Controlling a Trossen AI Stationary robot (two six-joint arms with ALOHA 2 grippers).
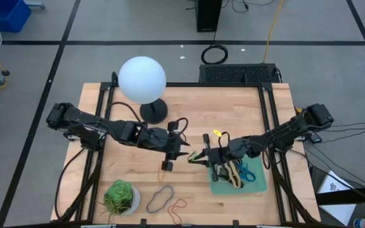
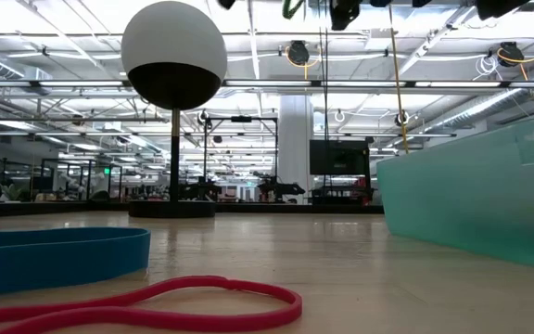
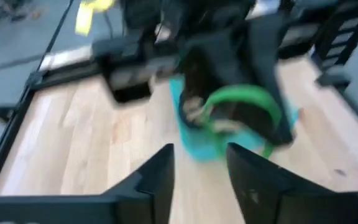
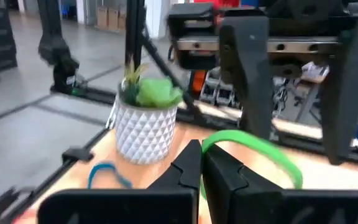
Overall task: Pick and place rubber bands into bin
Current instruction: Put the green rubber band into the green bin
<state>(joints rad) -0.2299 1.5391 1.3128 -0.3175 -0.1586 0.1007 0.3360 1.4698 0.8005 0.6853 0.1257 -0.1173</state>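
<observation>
My right gripper (image 4: 201,167) is shut on a green rubber band (image 4: 253,146) above the table's middle, just left of the mint-green bin (image 1: 258,185); it also shows in the high view (image 1: 200,156). The bin holds several bands (image 1: 236,172). My left gripper (image 3: 197,177) is open and empty. It faces the green band (image 3: 244,102) from the left, close to it, and also shows in the high view (image 1: 184,152). A blue-grey band (image 1: 160,198) and a red band (image 1: 179,207) lie flat on the table near the front edge. My right gripper pinches one end of the green band's loop (image 4: 210,144) between its two shut fingertips. It comes from the table's right side. The rest of the band stands out beyond the fingertips as an open loop, lifted clear of the table.
A white pot with a green succulent (image 1: 120,197) stands at the front left. A lamp with a white globe (image 1: 142,78) stands at the back. The bin's wall (image 2: 480,199) and the two loose bands (image 2: 156,301) show in the low view. The two loose bands lie between pot and bin.
</observation>
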